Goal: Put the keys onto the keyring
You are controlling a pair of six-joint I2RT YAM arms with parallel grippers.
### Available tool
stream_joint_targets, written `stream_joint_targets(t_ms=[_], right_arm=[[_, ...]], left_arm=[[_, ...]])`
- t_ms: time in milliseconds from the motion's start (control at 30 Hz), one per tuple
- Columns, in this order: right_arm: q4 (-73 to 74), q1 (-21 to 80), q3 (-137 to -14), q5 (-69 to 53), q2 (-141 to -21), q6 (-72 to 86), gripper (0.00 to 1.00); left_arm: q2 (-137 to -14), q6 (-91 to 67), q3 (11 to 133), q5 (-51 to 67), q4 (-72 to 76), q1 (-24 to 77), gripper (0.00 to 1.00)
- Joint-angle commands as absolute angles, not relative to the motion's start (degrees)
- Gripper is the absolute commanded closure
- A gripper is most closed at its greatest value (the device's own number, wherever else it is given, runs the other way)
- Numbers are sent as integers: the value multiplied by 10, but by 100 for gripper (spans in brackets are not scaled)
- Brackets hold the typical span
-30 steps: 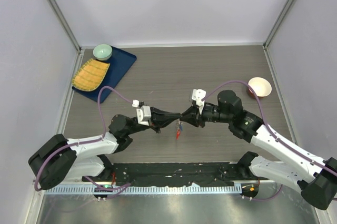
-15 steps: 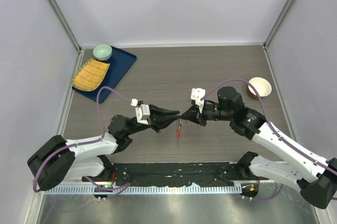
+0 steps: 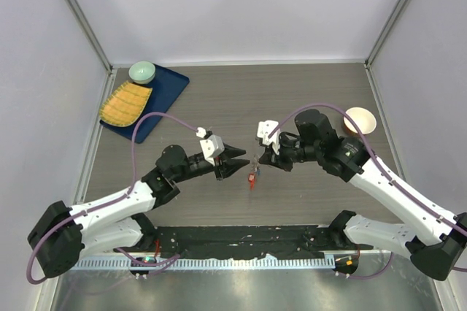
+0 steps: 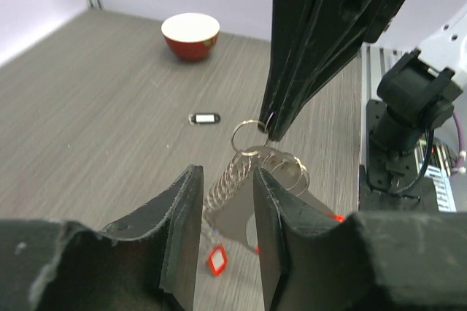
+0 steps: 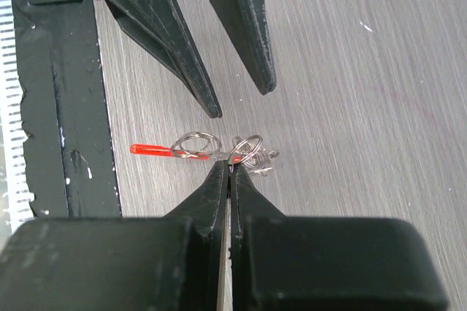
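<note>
Both arms are meeting over the middle of the surface (image 3: 241, 99), well apart from its side and far edges, with room lying all around. The right fingers (image 5: 211, 194) are pinching shut on the keyring (image 5: 193, 144), which is hanging with its red tag (image 3: 252, 181) lowest. The left fingers (image 4: 182, 238) are standing partly open just beside it, holding nothing. A red bowl (image 3: 360, 120) is sitting near the right edge. A blue tray (image 3: 169, 88) in the far left corner is carrying a green bowl (image 3: 141, 71) and a yellow mat (image 3: 125, 103).
</note>
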State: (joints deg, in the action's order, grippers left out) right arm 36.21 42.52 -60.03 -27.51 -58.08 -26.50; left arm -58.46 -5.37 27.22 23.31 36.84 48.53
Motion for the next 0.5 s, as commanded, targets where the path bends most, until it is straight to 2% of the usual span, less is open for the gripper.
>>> stream_joint_targets(t_ms=[0,167,333,467], right_arm=[[379,428,-627,-279,-584,-288,99],[386,433,-628,-291,-587,-299,99],[391,438,-628,-300,-588,-306,99],[395,444,-628,-301,-590,-311,99]], left_arm=[[-590,-32,299,237,334,486,61],[-609,-3,301,281,367,483,55],[-645,-16,291,402,481,454,54],[-676,-32,320,491,491,440,55]])
